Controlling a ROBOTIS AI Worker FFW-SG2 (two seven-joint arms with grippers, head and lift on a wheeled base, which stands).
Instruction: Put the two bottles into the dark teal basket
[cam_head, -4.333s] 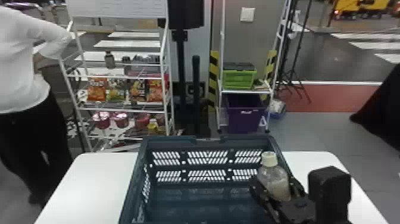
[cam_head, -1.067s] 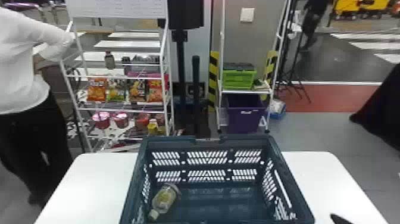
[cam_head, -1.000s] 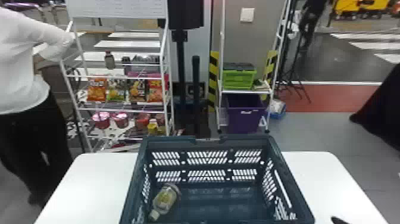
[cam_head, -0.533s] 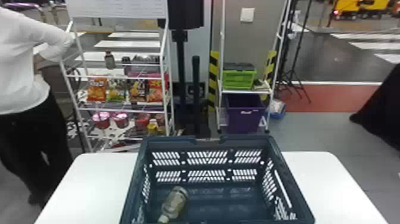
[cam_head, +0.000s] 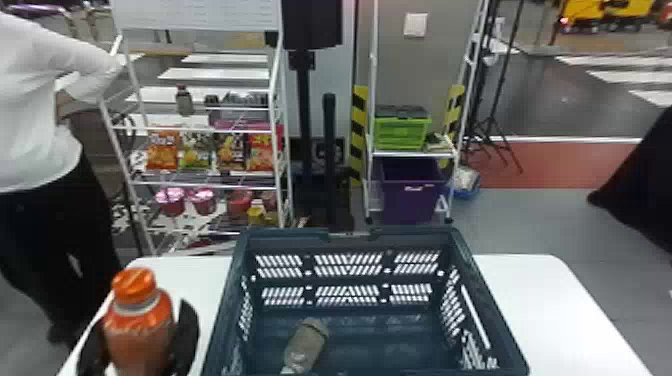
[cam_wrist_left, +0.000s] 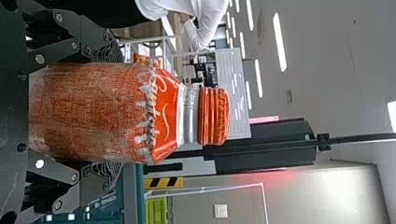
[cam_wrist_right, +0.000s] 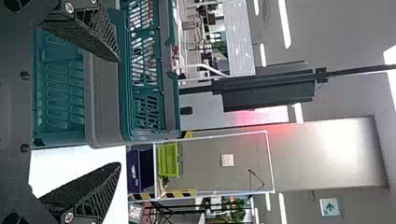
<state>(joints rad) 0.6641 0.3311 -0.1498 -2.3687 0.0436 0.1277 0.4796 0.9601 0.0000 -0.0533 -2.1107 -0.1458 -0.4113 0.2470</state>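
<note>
One orange bottle (cam_head: 139, 325) was upright, cap up, in the grasp of the left end effector (cam_head: 145, 317), whose two black fingers pressed it from opposite sides. It was outside the basket, near its left side. The right end effector (cam_wrist_right: 119, 112) was released, fingers spread wide with nothing between them. The dark teal basket (cam_head: 350, 245) sat on the white bench (cam_head: 540, 300). Inside it, left of the middle, a drab bottle (cam_head: 306, 346) lay on its side at a slant, its narrow end towards the near side. Past the bench, to the left, was a white wire rack (cam_head: 200, 185) with snack bags (cam_head: 231, 151) on one level and pink-topped tubs (cam_head: 171, 200) on the level below. To the right of the rack was a black post (cam_head: 304, 115), then a white shelf (cam_head: 412, 154) with a green crate (cam_head: 401, 134) on it and a purple bin (cam_head: 410, 197) underneath. Farthest off was a road (cam_head: 545, 90) with white stripes, and a yellow vehicle (cam_head: 582, 15).
</note>
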